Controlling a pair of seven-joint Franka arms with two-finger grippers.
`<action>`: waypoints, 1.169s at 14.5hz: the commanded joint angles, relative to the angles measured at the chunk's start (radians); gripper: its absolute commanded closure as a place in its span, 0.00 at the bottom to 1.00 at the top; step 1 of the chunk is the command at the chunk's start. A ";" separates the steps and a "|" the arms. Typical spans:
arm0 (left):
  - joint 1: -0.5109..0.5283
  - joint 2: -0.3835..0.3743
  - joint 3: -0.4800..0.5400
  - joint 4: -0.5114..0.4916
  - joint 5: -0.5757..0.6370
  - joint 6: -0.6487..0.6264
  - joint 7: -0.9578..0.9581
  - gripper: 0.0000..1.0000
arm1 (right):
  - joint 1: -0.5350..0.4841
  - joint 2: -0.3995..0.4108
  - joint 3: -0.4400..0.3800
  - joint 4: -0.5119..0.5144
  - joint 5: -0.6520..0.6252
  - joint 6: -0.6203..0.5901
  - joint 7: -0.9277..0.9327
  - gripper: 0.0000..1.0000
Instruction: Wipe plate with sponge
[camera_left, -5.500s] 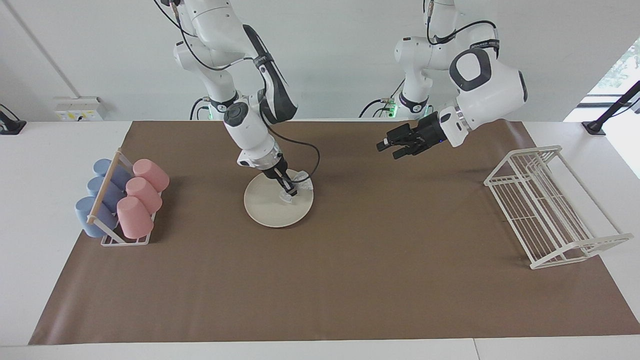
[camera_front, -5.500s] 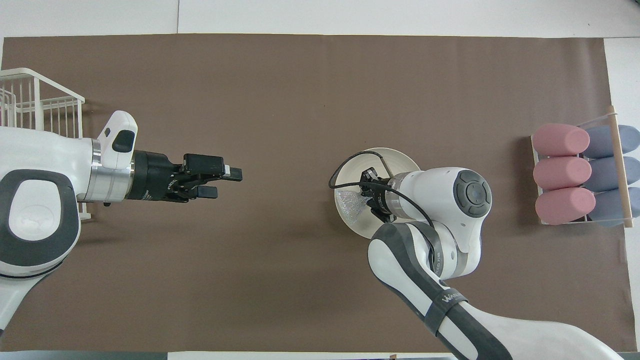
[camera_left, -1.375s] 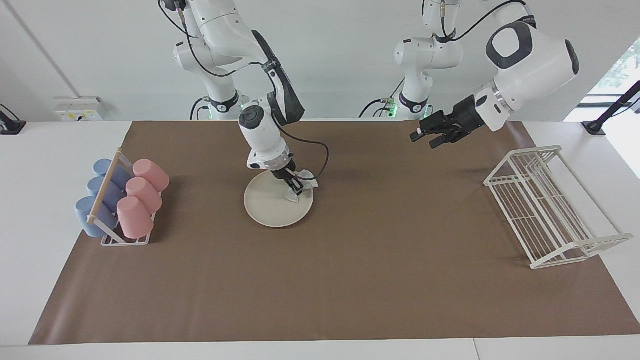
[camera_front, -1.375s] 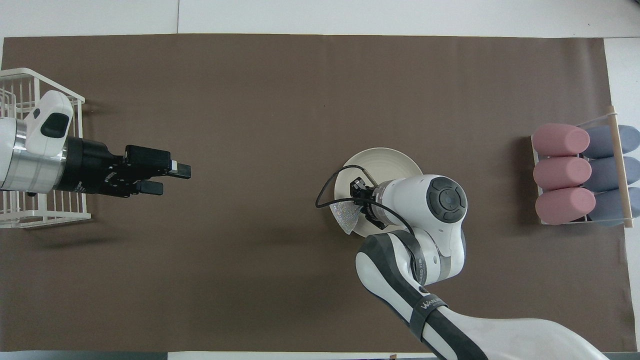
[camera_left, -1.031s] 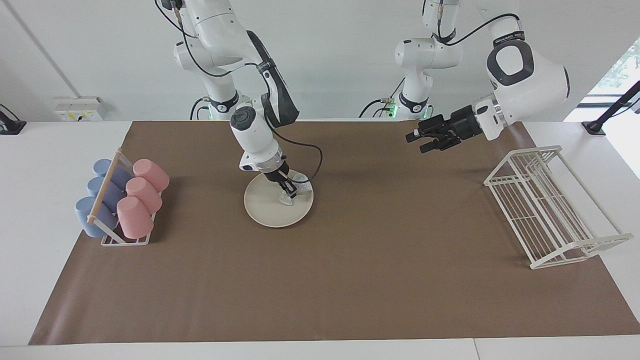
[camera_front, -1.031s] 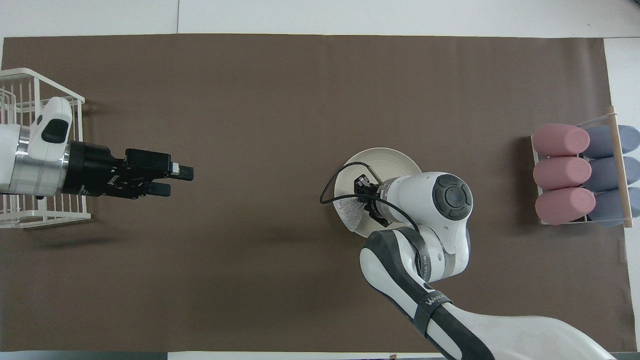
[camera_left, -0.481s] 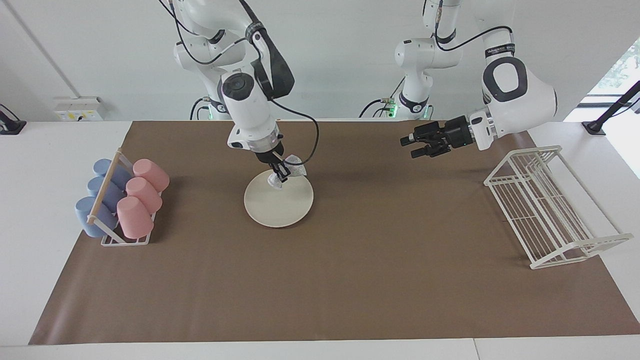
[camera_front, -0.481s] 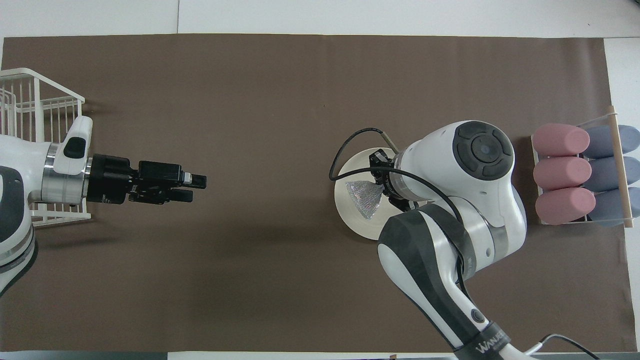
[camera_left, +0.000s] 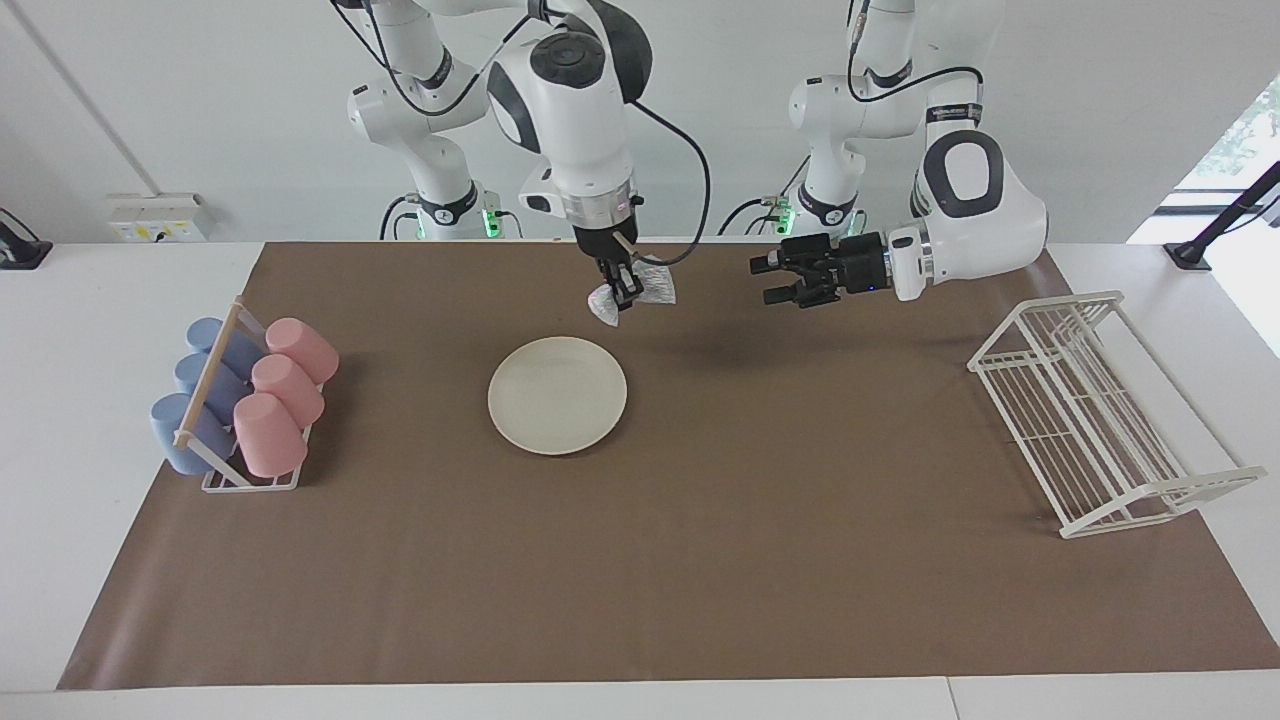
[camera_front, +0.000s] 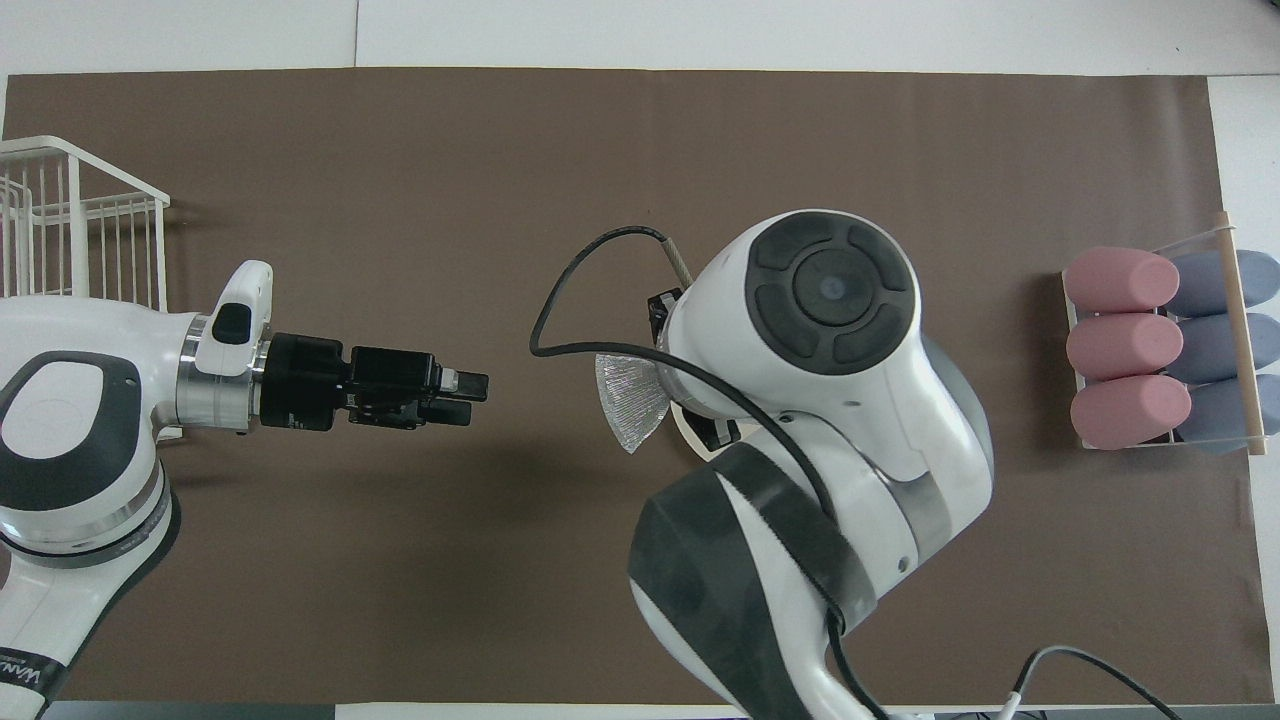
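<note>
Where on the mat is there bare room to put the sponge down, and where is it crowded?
Bare mat lies between the plate and the wire rack, and along the edge farthest from the robots. Crowded: the cup rack at the right arm's end.

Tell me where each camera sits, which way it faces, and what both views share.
Facing view: high across the table, looking at both arms; right gripper holds the sponge raised over the mat, plate bare.
Overhead view: above the robots' end, looking down; the right arm's wrist hides most of the plate.
Shared: left gripper, sponge, cup rack, wire rack.
</note>
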 joint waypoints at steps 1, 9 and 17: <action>-0.047 -0.038 0.008 -0.048 -0.063 0.024 0.015 0.00 | 0.044 0.033 0.002 0.049 -0.048 -0.027 0.082 1.00; -0.156 -0.046 0.008 -0.080 -0.166 0.119 0.016 0.00 | 0.065 0.033 0.002 0.051 -0.050 -0.033 0.109 1.00; -0.159 -0.045 0.007 -0.083 -0.213 0.121 0.001 1.00 | 0.055 0.034 0.002 0.051 -0.057 -0.030 0.100 1.00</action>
